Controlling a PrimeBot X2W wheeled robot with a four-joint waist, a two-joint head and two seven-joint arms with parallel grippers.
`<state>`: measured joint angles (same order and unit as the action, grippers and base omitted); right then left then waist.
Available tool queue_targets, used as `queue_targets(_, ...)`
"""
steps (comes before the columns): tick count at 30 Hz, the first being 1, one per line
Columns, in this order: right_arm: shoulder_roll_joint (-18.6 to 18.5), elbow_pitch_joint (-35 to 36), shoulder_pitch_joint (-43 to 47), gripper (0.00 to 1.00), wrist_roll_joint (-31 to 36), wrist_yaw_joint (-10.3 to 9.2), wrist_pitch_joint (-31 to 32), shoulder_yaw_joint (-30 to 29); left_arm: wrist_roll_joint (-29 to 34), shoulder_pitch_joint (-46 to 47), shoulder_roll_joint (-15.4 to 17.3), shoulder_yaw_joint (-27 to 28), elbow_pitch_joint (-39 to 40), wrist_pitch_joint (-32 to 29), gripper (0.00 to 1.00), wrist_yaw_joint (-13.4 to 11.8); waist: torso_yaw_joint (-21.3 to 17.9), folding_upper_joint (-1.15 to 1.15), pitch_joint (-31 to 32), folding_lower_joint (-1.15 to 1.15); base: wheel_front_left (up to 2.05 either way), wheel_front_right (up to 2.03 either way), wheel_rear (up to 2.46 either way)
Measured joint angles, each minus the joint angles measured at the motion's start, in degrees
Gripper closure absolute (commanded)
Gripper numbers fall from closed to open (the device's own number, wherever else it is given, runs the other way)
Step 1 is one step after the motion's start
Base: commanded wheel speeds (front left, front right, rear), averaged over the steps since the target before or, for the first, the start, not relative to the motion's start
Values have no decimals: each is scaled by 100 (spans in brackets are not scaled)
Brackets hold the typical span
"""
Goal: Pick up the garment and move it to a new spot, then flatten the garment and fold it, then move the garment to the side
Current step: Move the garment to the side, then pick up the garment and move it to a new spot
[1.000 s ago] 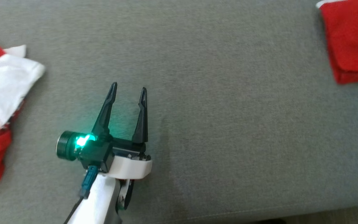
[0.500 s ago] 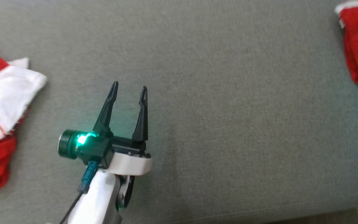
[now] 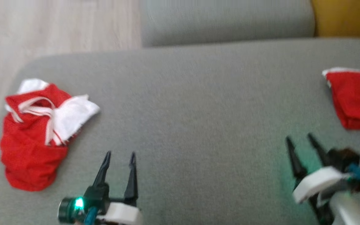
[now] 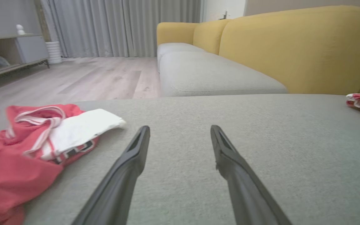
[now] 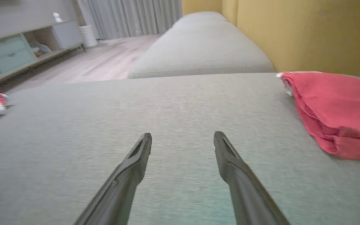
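Garment [image 3: 33, 137], crumpled red-and-white cloth, lies on nubby grey cushion [image 3: 198, 109]; left tool [image 3: 120, 153] and right tool [image 3: 298, 137] both spread apart.

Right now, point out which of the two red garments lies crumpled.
The red-and-white garment on the left of the cushion, beside the left pincer: bunched, white fabric showing. The red garment on the right lies folded flat.

White wrist collars [image 3: 122, 215], long black tapered fingers [image 3: 132, 181], green light [image 3: 79, 203].
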<state>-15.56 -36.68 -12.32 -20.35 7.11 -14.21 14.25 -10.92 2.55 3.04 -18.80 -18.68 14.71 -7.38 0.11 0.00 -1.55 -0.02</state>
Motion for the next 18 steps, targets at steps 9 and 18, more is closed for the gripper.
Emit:
queue_targets(9, 1028, 1259, 1218, 0, 1016, 0, -1, -633, 211, -372, 25, 376, 16, 0, 0, 32, 298, 0, 903, 0, 0, 0, 0)
queue_targets(18, 1236, 1483, 1679, 0, 1335, 0, -1, -1033, 392, -647, 19, 503, 38, 0, 0, 102, 371, 0, 1119, 2, 0, 0, 0)
